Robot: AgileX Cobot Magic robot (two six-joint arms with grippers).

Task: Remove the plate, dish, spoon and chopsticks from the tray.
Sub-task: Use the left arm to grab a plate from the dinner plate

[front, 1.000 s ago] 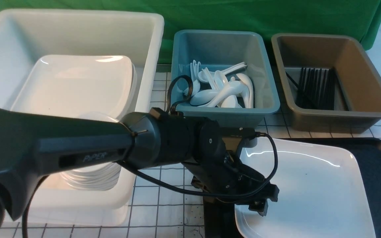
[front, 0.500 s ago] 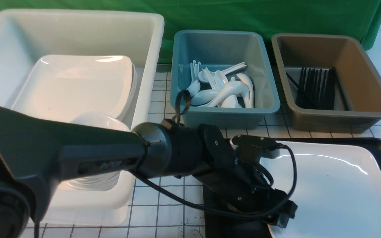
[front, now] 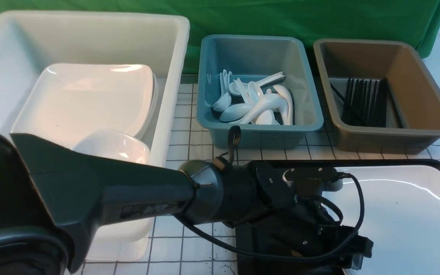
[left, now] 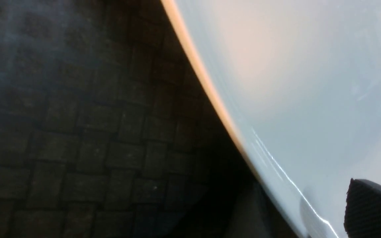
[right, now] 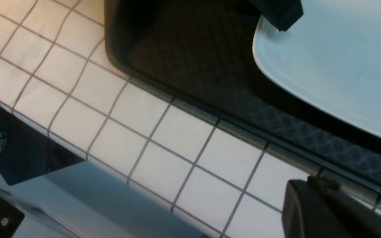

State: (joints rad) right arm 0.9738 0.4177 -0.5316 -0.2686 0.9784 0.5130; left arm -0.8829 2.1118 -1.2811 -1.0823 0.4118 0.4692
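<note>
Tray [right: 190, 46]: sits on the tiled counter, with one clipped corner close to the counter's near edge in the right wrist view. A strip of textured floor is bare along the tray's left edge.

Plate [front: 403, 221]: lies flat on the tray, set toward the tray's far and right edges. Its left rim borders the bare floor strip.

Left gripper [front: 353, 258]: positioned low over the tray at the plate's left rim, near the plate's near-left corner. One finger pad [left: 372, 208] lies over the plate's upper surface just inside the rim. The second finger is not visible, so it cannot be determined whether the jaws are clamped on the rim or only straddling it.

Right gripper [right: 319, 205]: jaws closed and empty. It is above the counter, just outside the tray's near rim and apart from the plate.
</note>
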